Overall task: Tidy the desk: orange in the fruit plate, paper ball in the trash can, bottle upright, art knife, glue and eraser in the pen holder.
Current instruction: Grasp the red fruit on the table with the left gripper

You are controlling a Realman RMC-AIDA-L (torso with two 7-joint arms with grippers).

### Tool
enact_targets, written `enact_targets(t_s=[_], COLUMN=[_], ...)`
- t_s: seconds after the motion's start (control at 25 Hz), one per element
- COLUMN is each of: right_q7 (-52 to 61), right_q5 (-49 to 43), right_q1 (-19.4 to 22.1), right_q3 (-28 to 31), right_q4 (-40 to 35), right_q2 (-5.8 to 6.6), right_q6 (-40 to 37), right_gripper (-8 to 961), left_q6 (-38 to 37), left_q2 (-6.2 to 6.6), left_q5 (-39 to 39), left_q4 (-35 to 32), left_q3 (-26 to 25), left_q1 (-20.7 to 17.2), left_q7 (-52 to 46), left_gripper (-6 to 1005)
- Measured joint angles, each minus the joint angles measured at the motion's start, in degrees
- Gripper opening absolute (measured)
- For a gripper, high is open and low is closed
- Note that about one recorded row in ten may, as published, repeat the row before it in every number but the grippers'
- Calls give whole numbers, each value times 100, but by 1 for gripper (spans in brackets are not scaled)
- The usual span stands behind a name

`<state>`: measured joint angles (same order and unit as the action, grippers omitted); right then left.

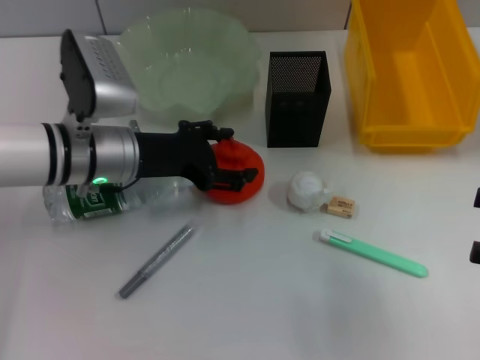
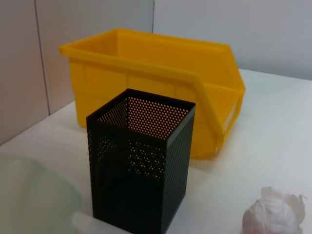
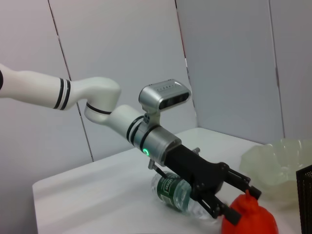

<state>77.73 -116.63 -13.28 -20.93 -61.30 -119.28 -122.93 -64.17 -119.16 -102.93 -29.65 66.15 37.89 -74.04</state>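
1. The left claw [image 1: 238, 161] reaches in over the white surface [image 1: 247, 315] and sits at the orange [image 1: 236, 174], its black fingers [image 3: 240, 179] spread to either side of the fruit; contact cannot be confirmed.
2. The orange rests on the surface just in front of the fruit plate [image 1: 187, 64], not in it.
3. The bottle [image 1: 112, 201] lies on its side under the left arm.
4. The art knife [image 1: 157, 261] lies near the front edge; the glue [image 1: 371, 253] lies to the right.
5. The paper ball [image 1: 307, 190] and the eraser [image 1: 341, 207] sit close together, in front of the pen holder [image 1: 298, 97].
6. The trash can [image 1: 409, 71] stands at the back right.
7. The right claw is only a dark sliver at the right edge; it is open.
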Motion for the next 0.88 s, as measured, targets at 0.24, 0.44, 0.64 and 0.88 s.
enact_targets(t_s=[0.24, 0.44, 0.64, 0.88], right_q7=[5, 6, 6, 7], right_q5=[0, 18, 20, 27], right_q1=[-52, -61, -120, -130], right_q3=[1, 1, 1, 1], right_q4=[118, 129, 155, 171], right_q2=[-4, -7, -7, -14], right_q6=[4, 15, 24, 24], right_gripper=[751, 751, 750, 750], left_q6=[501, 745, 760, 745], left_q2=[-2, -2, -2, 14], left_q5=[548, 634, 677, 882], left_q4=[3, 8, 12, -55], left_q3=[866, 1243, 1267, 1215], left_q1=[-28, -29, -78, -198], left_q7=[44, -110, -136, -165], left_gripper=[849, 848, 807, 557])
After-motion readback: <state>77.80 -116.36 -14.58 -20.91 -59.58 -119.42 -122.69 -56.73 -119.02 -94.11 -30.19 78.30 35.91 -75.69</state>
